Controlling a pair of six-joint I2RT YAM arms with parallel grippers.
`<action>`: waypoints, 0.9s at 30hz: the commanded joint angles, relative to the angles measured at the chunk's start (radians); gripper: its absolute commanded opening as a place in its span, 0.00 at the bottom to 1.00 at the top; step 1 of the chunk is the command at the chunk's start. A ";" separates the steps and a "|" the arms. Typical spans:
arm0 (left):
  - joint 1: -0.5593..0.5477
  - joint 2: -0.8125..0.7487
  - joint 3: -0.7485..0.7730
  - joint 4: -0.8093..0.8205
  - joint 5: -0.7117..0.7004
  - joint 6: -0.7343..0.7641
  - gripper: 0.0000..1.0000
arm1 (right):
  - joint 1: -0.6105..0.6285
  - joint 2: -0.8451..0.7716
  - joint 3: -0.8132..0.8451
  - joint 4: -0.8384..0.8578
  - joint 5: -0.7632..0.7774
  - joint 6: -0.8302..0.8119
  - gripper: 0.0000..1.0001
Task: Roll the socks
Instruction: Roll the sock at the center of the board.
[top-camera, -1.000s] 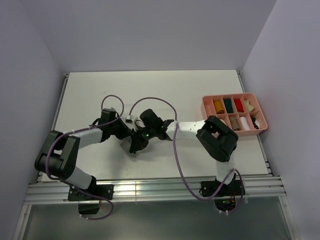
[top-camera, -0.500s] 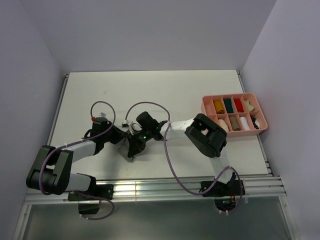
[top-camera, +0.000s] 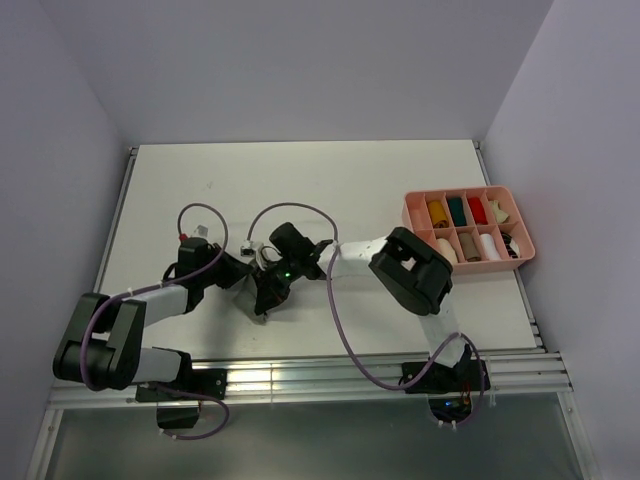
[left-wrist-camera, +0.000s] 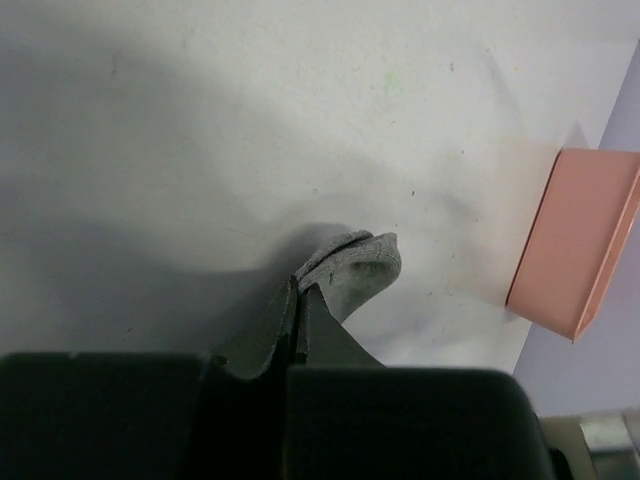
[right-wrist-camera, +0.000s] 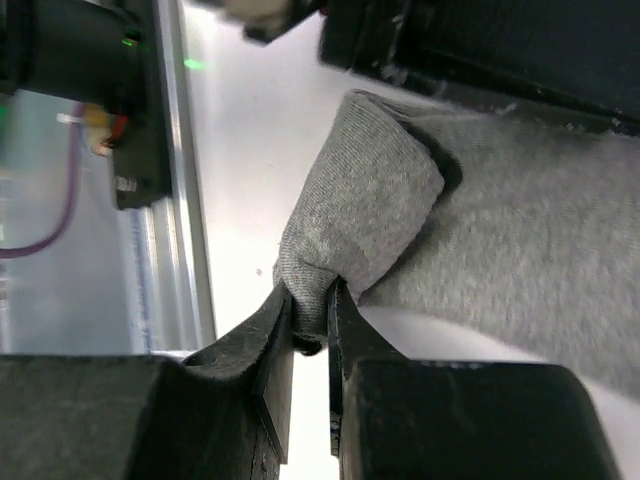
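A grey sock (right-wrist-camera: 372, 205) lies on the white table between my two grippers, one end doubled into a thick fold. My right gripper (right-wrist-camera: 312, 300) is shut on that fold, with the fabric bunched between its fingers. The rest of the sock (right-wrist-camera: 540, 230) spreads flat toward my left gripper (right-wrist-camera: 480, 50). In the left wrist view my left gripper (left-wrist-camera: 298, 298) is shut, its tips pinching the edge of the sock's rounded end (left-wrist-camera: 360, 268). From above, both grippers (top-camera: 245, 278) (top-camera: 266, 298) meet over the sock (top-camera: 252, 291), which they mostly hide. No other sock shows.
A pink compartment tray (top-camera: 530, 245) with small rolled bundles sits at the table's right edge, its side seen in the left wrist view (left-wrist-camera: 575, 240). The aluminium rail (top-camera: 300, 375) runs along the near edge, close to my right gripper (right-wrist-camera: 180, 200). Purple cables loop over both arms.
My left arm has drawn back slightly to the left. The right arm's elbow has swung left but its gripper has barely moved. Both jaws stay shut on the sock.
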 joint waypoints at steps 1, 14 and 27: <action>0.009 0.027 0.075 0.082 0.055 0.044 0.00 | 0.024 -0.078 -0.005 -0.175 0.123 -0.114 0.00; -0.058 0.327 0.348 0.176 0.368 0.076 0.00 | 0.051 -0.239 0.048 -0.360 0.235 -0.318 0.00; -0.099 0.430 0.351 0.162 0.348 0.137 0.00 | 0.096 -0.070 0.088 -0.314 0.174 -0.312 0.00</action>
